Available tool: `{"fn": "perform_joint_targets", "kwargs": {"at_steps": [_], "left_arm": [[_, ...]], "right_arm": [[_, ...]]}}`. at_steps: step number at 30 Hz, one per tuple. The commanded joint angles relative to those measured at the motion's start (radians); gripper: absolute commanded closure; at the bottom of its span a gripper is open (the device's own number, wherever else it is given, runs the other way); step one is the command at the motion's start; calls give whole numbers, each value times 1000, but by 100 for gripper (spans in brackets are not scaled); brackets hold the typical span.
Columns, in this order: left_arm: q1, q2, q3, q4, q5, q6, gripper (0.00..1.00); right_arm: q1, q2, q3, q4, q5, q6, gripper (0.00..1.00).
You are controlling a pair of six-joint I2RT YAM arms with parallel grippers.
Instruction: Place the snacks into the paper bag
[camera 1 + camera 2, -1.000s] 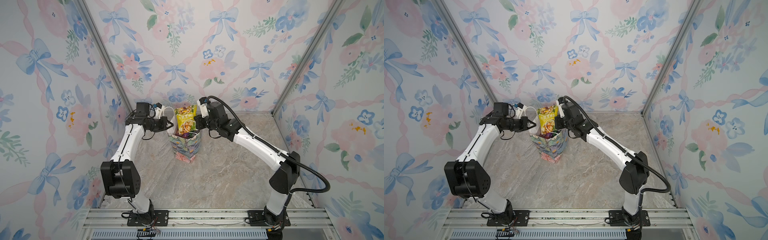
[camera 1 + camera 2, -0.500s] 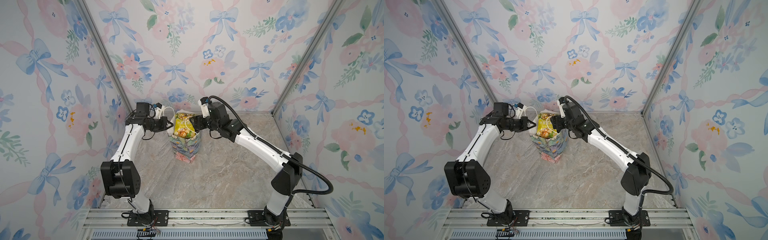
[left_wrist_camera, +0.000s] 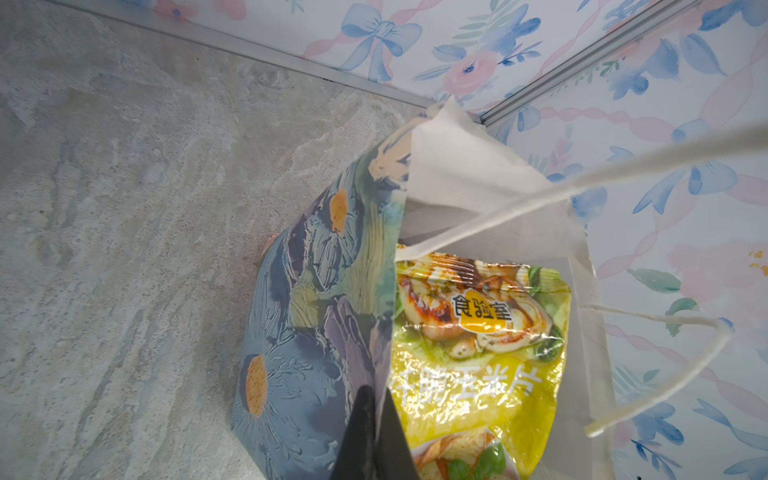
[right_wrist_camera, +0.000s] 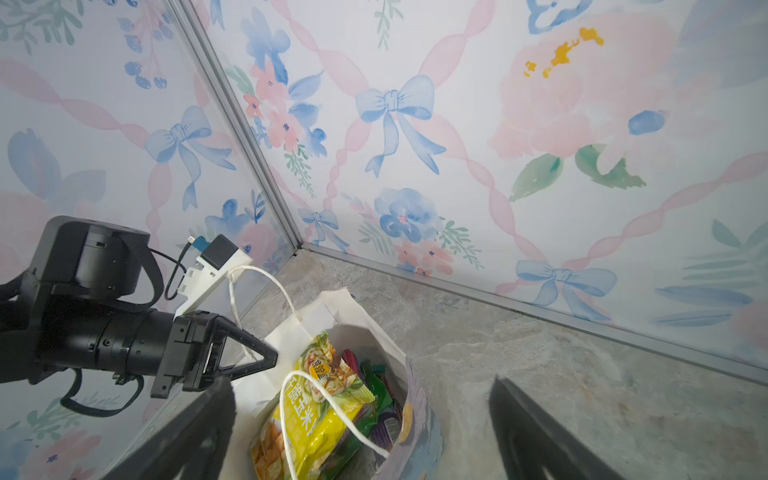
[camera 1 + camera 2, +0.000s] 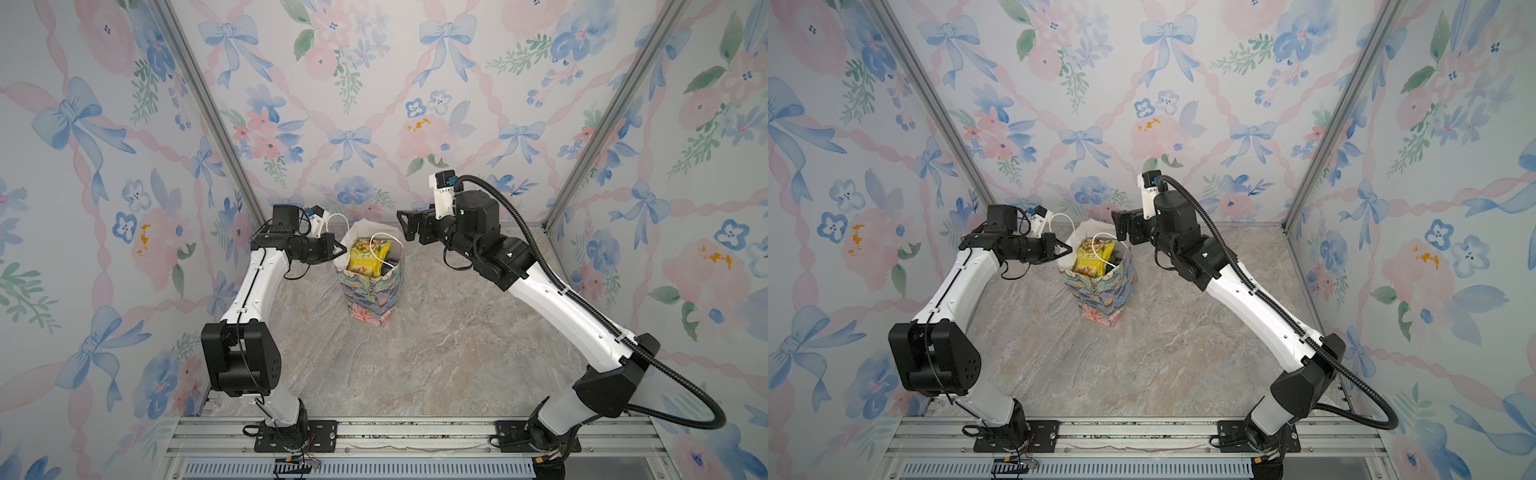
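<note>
Right gripper (image 5: 405, 226) has let go & backed off to 2 o'clock of bag (image 5: 371, 293), jaws spread wide, empty; yellow packet (image 5: 368, 259) has dropped into the mouth of the upright bag at back-centre, and left gripper (image 5: 341, 249) stays pinched on the rim at 9 o'clock. To do this well, imo: left holds its pinch so the mouth stays wide, right lifts away w/o catching cord loops (image 3: 665, 163). Packet stands on end, long axis near vertical w/ slight lean, top seam up, print facing cam, beside other packets (image 4: 376, 395).
</note>
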State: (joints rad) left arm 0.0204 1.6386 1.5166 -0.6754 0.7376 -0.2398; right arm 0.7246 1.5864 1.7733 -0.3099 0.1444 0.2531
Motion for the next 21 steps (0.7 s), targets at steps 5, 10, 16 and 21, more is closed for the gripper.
{"fn": "perform_joint_targets", "kwargs": {"at_steps": [5, 10, 16, 21], "left_arm": [[3, -27, 0, 36, 11, 3, 76], [4, -45, 3, 36, 8, 5, 43], [4, -60, 14, 36, 2, 6, 8], [3, -76, 21, 35, -11, 2, 2]], "right_arm": [[-31, -39, -69, -16, 23, -14, 1], [-62, -91, -141, -26, 29, -1, 0], [-110, -169, -222, -21, 32, 22, 1], [-141, -221, -266, -22, 40, 28, 1]]}}
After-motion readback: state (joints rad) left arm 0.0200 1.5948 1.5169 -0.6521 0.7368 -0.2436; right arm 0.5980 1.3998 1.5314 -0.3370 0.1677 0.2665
